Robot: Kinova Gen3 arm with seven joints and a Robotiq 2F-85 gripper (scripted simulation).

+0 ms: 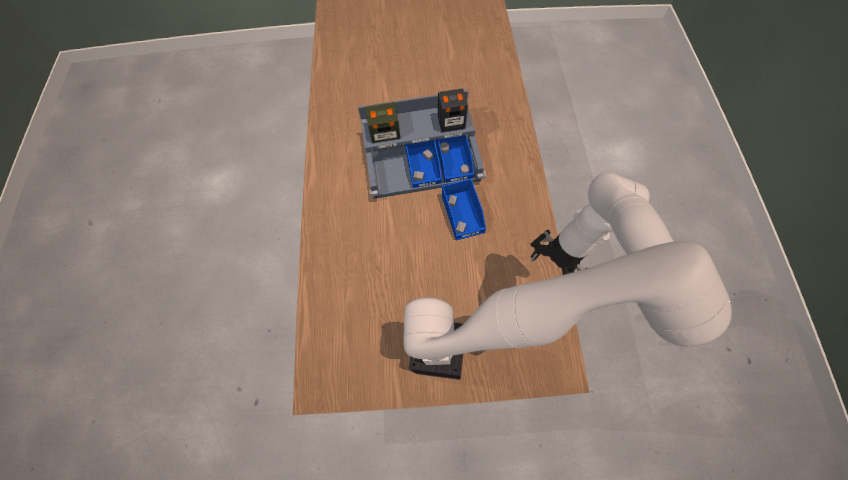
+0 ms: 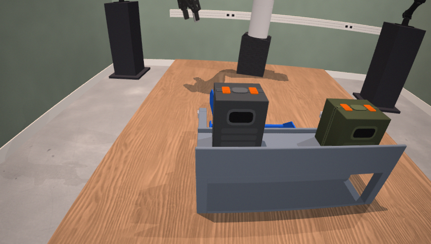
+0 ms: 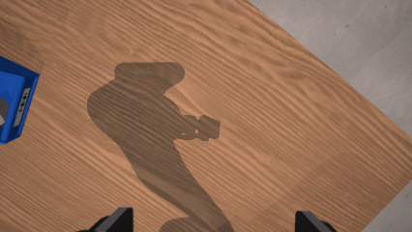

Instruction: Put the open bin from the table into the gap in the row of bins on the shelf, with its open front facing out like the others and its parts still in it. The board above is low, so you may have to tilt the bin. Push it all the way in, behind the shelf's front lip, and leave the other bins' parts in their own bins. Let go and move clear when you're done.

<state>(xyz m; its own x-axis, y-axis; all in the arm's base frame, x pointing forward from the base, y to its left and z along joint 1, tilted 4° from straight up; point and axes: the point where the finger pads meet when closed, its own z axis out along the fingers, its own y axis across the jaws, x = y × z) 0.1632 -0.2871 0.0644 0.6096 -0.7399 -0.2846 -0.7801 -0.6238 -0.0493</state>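
Note:
The loose blue bin stands on the table in front of the shelf's right part, slightly turned, with two grey parts in it; only its labelled end shows in the wrist view. Two blue bins with parts in them fill the middle and right places of the grey shelf. The gap is at the left of the row in the top view. My gripper is open and empty, high up, right of and nearer the arm's base than the loose bin.
On the upper board stand an olive case at the left and a dark grey case at the right in the top view. The arm's base stands at the near part of the wooden table.

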